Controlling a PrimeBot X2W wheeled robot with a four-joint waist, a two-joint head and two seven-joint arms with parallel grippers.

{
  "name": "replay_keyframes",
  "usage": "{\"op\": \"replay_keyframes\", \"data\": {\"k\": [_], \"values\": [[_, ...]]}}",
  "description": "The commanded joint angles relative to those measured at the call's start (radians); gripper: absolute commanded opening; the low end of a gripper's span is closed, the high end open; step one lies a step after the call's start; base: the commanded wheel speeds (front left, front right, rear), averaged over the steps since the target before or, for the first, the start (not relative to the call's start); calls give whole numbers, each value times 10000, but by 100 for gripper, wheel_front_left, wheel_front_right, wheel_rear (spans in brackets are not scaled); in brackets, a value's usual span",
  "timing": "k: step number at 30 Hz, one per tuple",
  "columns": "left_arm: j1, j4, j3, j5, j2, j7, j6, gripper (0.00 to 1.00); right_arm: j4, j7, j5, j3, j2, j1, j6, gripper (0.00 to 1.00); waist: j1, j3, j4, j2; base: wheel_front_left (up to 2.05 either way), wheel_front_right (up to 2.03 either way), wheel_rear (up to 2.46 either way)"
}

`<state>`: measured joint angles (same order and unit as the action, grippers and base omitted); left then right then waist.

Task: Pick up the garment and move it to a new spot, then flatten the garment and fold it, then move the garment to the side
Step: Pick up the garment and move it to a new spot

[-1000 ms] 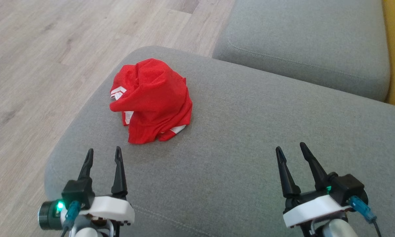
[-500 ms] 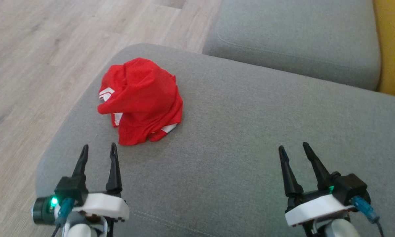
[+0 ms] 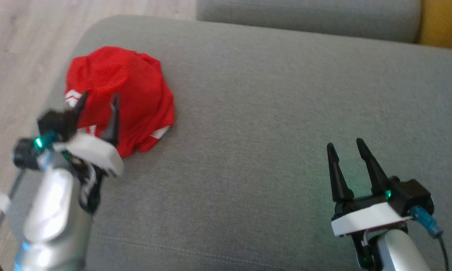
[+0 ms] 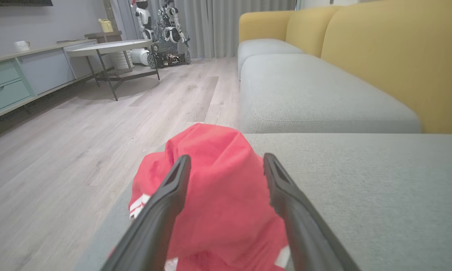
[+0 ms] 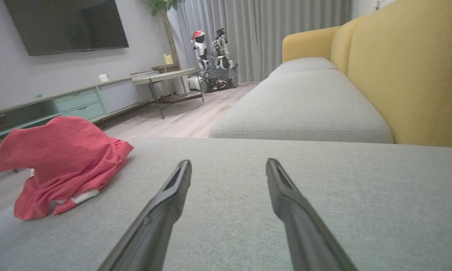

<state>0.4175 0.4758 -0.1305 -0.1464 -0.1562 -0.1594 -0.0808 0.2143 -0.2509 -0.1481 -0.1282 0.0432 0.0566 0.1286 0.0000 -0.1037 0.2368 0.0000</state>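
The garment [image 3: 130, 88] is a crumpled red cloth with white stripes, heaped near the left edge of a grey sofa cushion [image 3: 271, 124]. My left gripper [image 3: 98, 99] is open, its two dark fingers raised over the near side of the heap. In the left wrist view the garment [image 4: 218, 188] lies between and just beyond the spread fingers of the left gripper [image 4: 226, 162]. My right gripper [image 3: 345, 143] is open over bare cushion at the lower right, far from the cloth. In the right wrist view the garment [image 5: 66, 160] lies at the left, away from the right gripper [image 5: 229, 162].
Wooden floor [image 3: 19, 45] drops off left of the cushion. A second grey cushion [image 3: 305, 15] lies beyond, with a yellow sofa back [image 4: 391, 56] to the right. A round table [image 4: 109, 47], a low cabinet [image 4: 7, 82] and another robot [image 4: 162, 34] stand across the room.
The head camera has tilted and shifted. My left arm has reached forward, bringing its open fingers over the garment's near side. The right gripper stays open in about the same place.
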Motion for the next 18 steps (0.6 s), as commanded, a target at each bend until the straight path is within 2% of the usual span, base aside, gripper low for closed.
{"op": "replay_keyframes", "data": {"k": [1, 8, 14, 18], "values": [[684, -150, 377, 38, -409, 104, -35, 100, -379, -109, 51, -275, 70, 397, 21, 100, 0, -462, -487, 0, 0, 0, 0], [2412, 1778, 341, 360, -1247, 1220, 27, 100, -523, -109, -20, -340, 70, 740, 21, 100, 0, -1113, -1303, 0, 0, 0, 0], [3409, 3169, 325, 724, -1945, 1361, 376, 100, -607, -109, -75, -438, 70, 927, 21, 100, 0, -1526, -1807, 0, 0, 0, 0], [3862, 4000, 271, 744, -2216, 1429, 284, 100, -647, -109, -103, -474, 70, 1013, 21, 100, 0, -1703, -2057, 0, 0, 0, 0]]}}
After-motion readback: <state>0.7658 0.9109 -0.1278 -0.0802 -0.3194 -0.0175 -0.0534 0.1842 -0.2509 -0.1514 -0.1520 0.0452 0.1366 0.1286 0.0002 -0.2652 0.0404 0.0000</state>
